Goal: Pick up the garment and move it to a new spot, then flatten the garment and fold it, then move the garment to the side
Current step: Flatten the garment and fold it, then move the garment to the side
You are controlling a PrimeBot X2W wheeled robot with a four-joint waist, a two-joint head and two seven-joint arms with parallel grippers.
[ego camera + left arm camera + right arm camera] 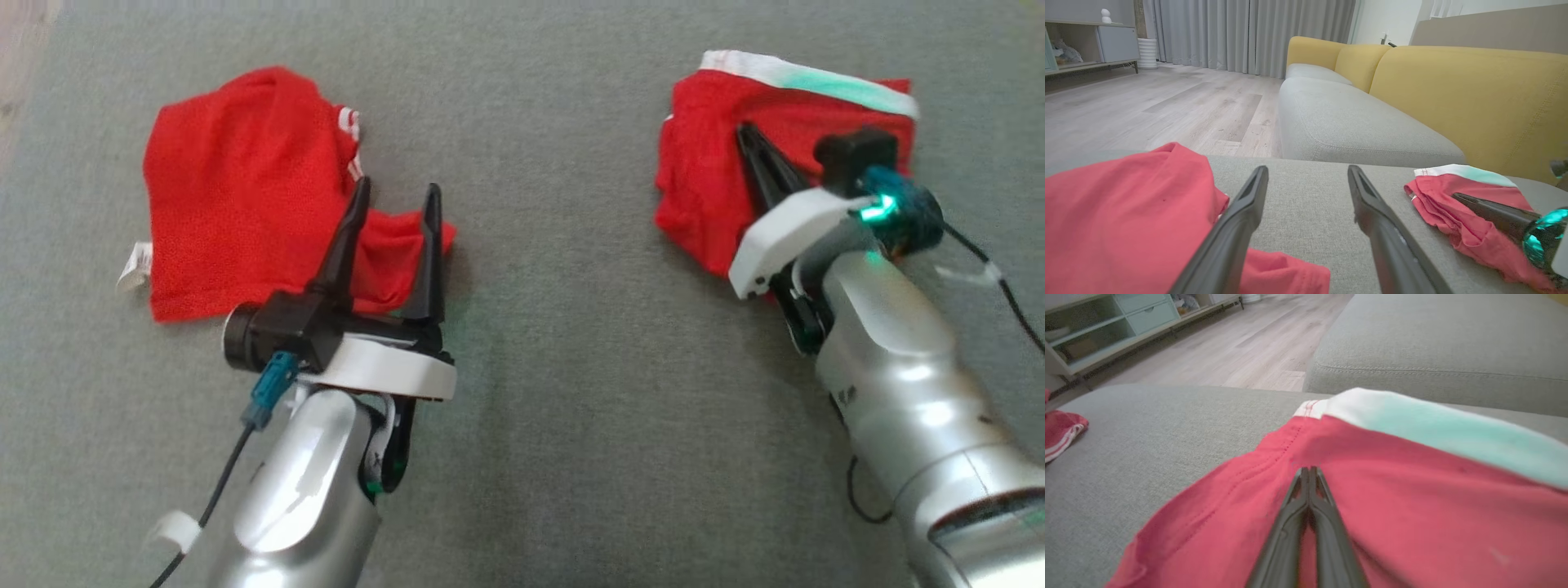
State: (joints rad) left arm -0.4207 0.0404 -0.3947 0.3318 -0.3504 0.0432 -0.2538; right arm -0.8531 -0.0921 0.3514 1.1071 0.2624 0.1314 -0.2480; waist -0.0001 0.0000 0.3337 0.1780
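Observation:
Two red garments lie on the grey cushion (555, 392). The left garment (237, 188) (1126, 212) is loosely spread, with white stripes and a white tag at its left edge. My left gripper (397, 186) (1307, 169) hangs open over its near right corner, with nothing between its fingers. The right garment (710, 180) (1437, 204) (1412, 490) is folded, with a white waistband along its far edge. My right gripper (743, 129) (1308, 470) is shut, its tips resting on that folded cloth; no cloth shows pinched between them.
Beyond the cushion's far edge a second grey seat (1351, 126) with a yellow backrest (1474, 102) stands close. A wooden floor (1167, 102) lies to the left, with a low shelf unit (1094, 330) and grey curtains (1249, 32) behind.

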